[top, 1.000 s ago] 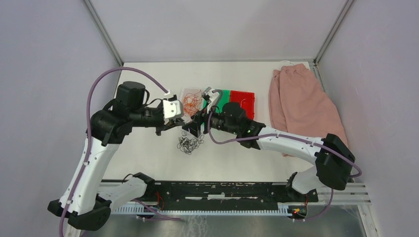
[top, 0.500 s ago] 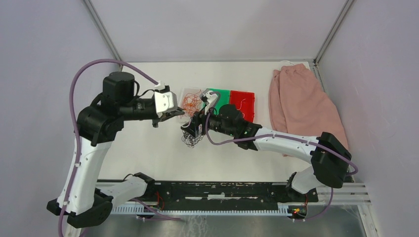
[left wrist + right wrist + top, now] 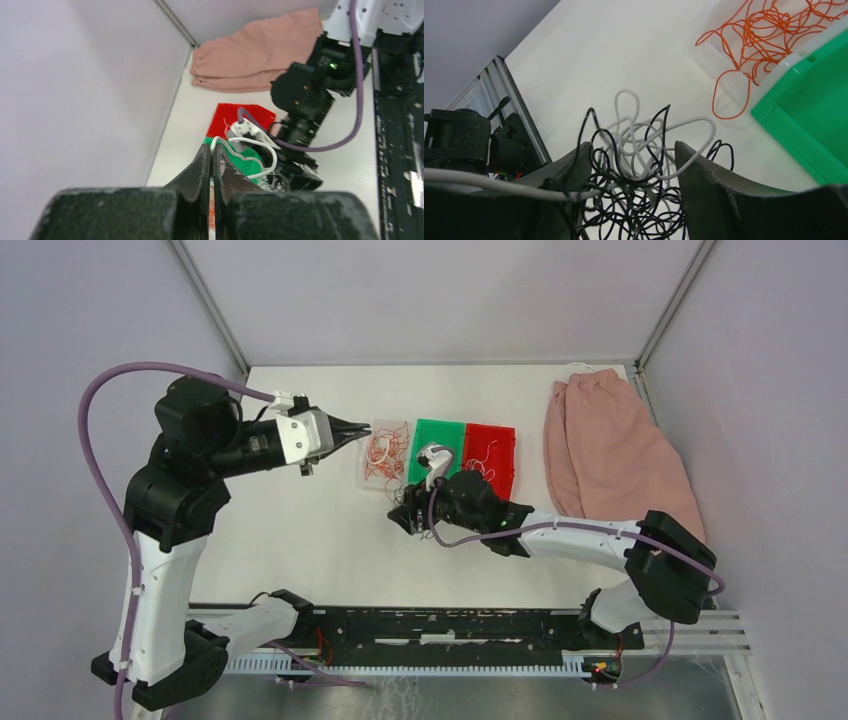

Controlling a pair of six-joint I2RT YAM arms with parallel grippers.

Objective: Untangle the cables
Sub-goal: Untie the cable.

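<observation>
Tabletop (image 3: 300, 540), white, carries a pink folded cloth (image 3: 605, 455) at right and red plastic tray (image 3: 492, 440), green plastic tray (image 3: 442, 435) and clear plastic tray (image 3: 367, 472) at centre. Orange-red curly wires (image 3: 769, 30) lie in the clear tray, with the clenched left gripper (image 3: 362, 427) high above the table. The tangled clump of black and white wires (image 3: 634, 190) sits below, between the spread-apart fingers of the right gripper (image 3: 405, 515).

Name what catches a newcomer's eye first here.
A tangle of black and white wires sits mid-table between the open fingers of the right gripper. Just beyond stand a clear tray of orange wires, a green tray and a red tray; a pink cloth lies far right.
</observation>
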